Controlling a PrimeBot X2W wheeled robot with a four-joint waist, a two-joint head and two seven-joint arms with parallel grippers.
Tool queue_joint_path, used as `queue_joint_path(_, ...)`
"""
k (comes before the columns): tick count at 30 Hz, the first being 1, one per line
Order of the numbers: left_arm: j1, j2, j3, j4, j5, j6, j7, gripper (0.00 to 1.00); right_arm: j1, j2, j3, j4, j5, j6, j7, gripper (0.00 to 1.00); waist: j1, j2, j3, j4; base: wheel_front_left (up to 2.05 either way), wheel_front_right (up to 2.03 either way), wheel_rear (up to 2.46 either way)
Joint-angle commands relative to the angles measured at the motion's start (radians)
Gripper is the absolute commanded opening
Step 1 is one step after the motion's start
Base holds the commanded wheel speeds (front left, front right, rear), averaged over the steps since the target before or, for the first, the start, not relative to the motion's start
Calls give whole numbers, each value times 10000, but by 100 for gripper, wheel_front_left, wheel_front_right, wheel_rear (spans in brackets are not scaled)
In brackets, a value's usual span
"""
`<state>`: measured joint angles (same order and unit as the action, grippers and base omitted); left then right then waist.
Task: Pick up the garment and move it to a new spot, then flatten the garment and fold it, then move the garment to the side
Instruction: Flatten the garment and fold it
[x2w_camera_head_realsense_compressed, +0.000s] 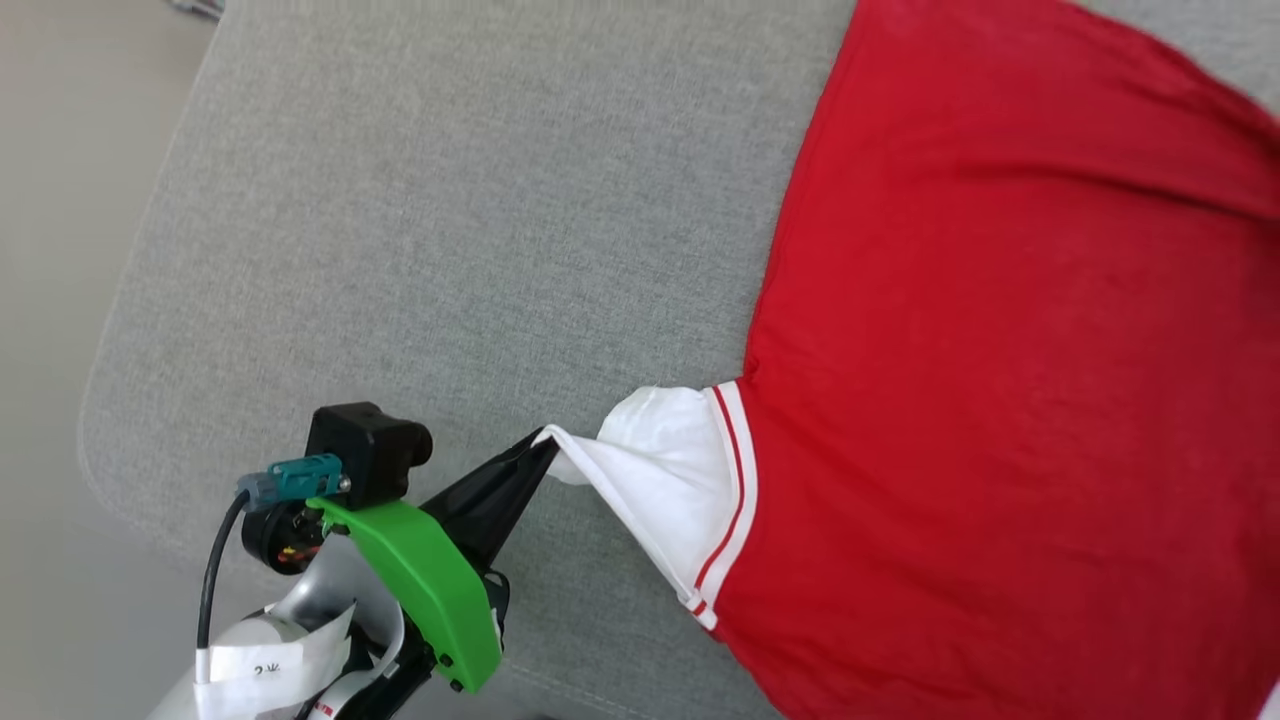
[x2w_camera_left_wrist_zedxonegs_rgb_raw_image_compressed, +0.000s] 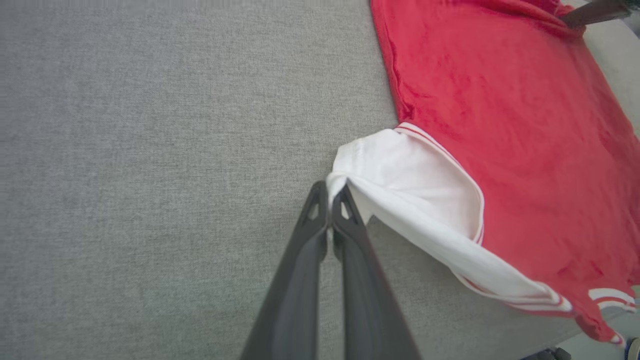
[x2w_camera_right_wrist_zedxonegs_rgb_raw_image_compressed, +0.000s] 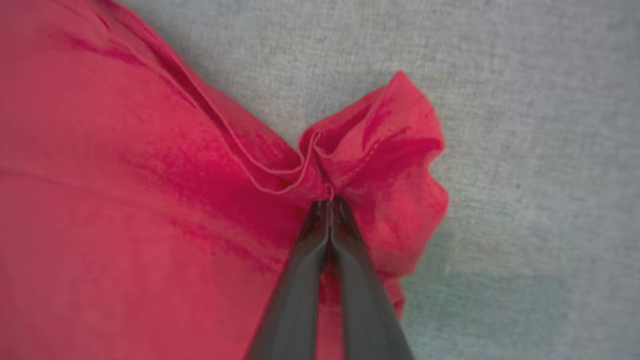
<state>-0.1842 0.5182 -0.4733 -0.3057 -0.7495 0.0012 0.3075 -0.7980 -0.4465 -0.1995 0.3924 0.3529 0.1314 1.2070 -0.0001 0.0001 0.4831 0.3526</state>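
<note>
1. Holding the garment (x2w_camera_head_realsense_compressed: 1000, 350) at two places, I have it spread on the grey cushion (x2w_camera_head_realsense_compressed: 450, 220). Its red body lies over the cushion's right part in the head view, no lettering showing.
2. My left jaws are clenched on the tip of the white sleeve (x2w_camera_head_realsense_compressed: 670, 460), which is drawn taut away from the red body toward the bare side of the cushion.
3. My right jaws are pinched tight on a bunched red hem corner (x2w_camera_right_wrist_zedxonegs_rgb_raw_image_compressed: 370, 150), the cloth puckering around the tips.
4. I judge this to be the flattening step. The garment lies mostly spread, and no fold is made yet.
5. The next move calls for drawing both grips apart evenly and low over the cushion, then letting go so sleeve and corner settle flat. The puckered corner needs the most care.
</note>
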Motion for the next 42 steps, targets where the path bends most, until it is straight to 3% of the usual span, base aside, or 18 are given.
queue_joint_path(1,52,-4,42,44,-86,78,-34,0,865,62,62,215,76,-7,24,0,1,-1,-944,-657,0,0,0)
queue_joint_path(13,910,-136,181,435,-338,639,-243,0,3737,495,75,-327,1112,-7,-756,0,1,-1,-2819,-2063,0,0,0)
queue_joint_path(21,1372,-494,300,652,-597,872,-684,0,5653,703,-712,-1456,1501,-7,-1000,0,1,-1,-3417,-2597,0,0,0)
queue_joint_path(31,1521,-850,278,1010,-689,925,-1104,0,7615,1575,-1443,-3293,1760,-7,-1021,0,1,-1,-3648,-2864,0,0,0)
queue_joint_path(39,1400,-1105,237,1242,-715,948,-1302,0,8279,2085,-1582,-3477,1686,-7,-1164,0,1,-1,-3655,-2865,0,0,0)
queue_joint_path(40,1377,-1114,221,1267,-722,933,-1296,0,8272,2101,-1550,-3484,1688,-7,-1185,30,1,-1,-3663,-2853,0,0,0)
queue_joint_path(42,1343,-1100,216,1296,-720,916,-1292,0,8242,2084,-1458,-3536,1729,-7,-1196,100,1,-1,-3666,-2836,0,0,0)
